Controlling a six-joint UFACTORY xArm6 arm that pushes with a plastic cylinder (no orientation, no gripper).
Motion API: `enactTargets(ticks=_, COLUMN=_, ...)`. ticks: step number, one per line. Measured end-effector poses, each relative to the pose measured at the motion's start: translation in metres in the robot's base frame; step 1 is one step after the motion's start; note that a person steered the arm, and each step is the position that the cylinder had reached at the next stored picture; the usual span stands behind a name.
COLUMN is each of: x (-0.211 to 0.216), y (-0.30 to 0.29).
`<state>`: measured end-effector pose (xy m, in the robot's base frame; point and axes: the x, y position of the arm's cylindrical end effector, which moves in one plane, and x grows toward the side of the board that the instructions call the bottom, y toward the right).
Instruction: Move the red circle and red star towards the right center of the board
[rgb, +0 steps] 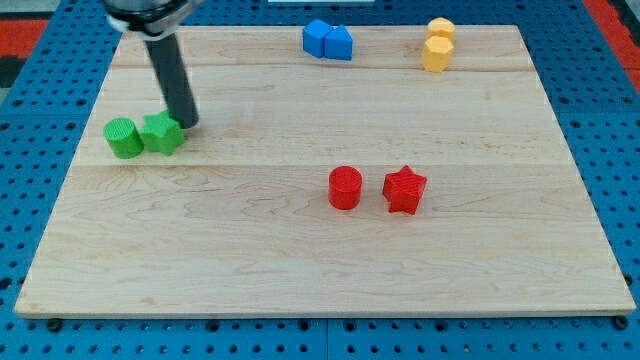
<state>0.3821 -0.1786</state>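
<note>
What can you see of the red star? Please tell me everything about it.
The red star is a small block of plain, matte red, with a star-shaped flat top and straight sides. It lies flat on the wooden board, a little right of the middle. The red circle stands at its left with a narrow gap; nothing touches the star. My tip is far off, at the view's upper left, beside the green blocks.

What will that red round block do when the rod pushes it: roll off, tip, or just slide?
The red round block stands on its flat end, so it will probably slide, not roll. It looks squat, so tipping seems unlikely. Its curved side may let it slip off my tip, which is now far away beside the green blocks.
</note>
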Motion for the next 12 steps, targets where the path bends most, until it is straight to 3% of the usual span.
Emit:
enactTargets(ticks=1, x=0.005, y=0.001)
enactTargets(ticks=2, x=0.020, y=0.068)
enactTargets(ticks=3, x=0.093, y=0.075)
enactTargets(ticks=4, x=0.131, y=0.108)
enactTargets(ticks=6, x=0.124, y=0.239)
enactTargets(ticks=8, x=0.099, y=0.261)
enactTargets(ticks=10, x=0.122, y=0.321)
enactTargets(ticks=12, x=0.075, y=0.341)
